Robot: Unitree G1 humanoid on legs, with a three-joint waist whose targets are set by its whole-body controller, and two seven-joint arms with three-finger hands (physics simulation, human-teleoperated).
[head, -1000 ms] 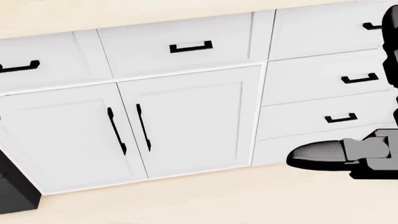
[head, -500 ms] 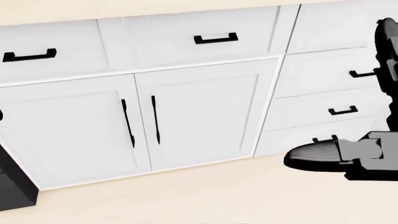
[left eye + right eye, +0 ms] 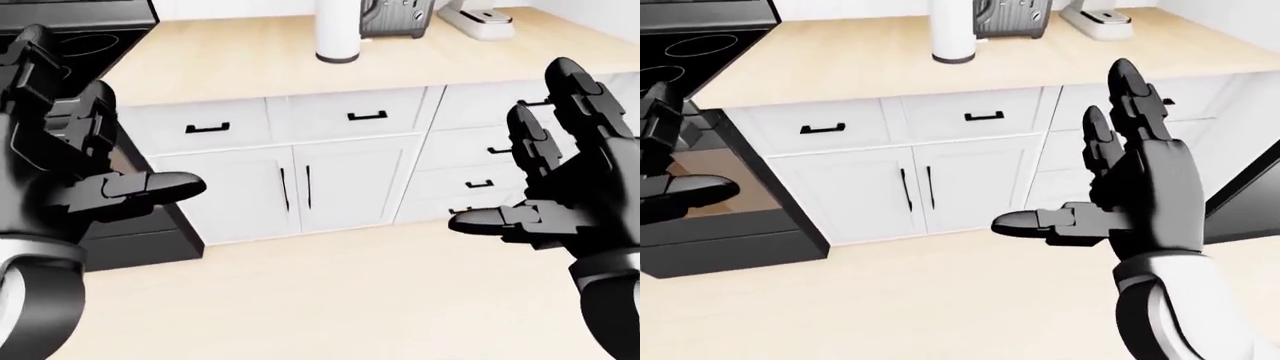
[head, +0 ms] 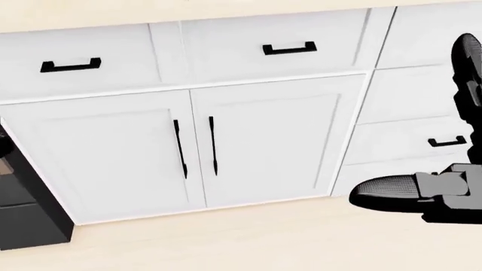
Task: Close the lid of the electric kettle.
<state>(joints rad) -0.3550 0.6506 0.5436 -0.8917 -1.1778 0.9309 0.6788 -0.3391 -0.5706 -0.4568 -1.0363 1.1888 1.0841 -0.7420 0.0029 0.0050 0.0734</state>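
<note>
kettle: can't pick it out in any view, so no heading, long axis or lid state to report
counter (image 3: 230, 60): light wood top across the upper part of the eye views, well apart from both hands
on counter: white upright cylinder on a dark base (image 3: 337, 30); just to its right a grey ribbed appliance (image 3: 394, 18); further right a white appliance (image 3: 480, 18); all three cut by the top edge
writing: nothing readable on any item, too small and cropped
left hand (image 3: 70, 157): raised at the left edge of the left-eye view, fingers (image 3: 45, 71) upright and spread, thumb out flat pointing to view right; grips nothing
right hand (image 3: 1145, 191): raised, palm side-on, fingers (image 3: 1130, 97) apart and leaning toward the upper left, thumb out flat pointing to view left; grips nothing
head view: looks low at the cabinet fronts; only the right hand's thumb and a finger show at the right edge, and a dark bit of the left hand's thumb tip at the left edge
cabinet doors (image 4: 151, 152): white pair, shut, with two vertical black handles (image 4: 181, 148) side by side
drawers (image 4: 290, 49): row above the doors and a stack to the right, with black bar pulls
stove (image 3: 700, 45): black cooktop with ring marks at the counter's left end, dark front below it
floor (image 3: 330, 292): pale wood
</note>
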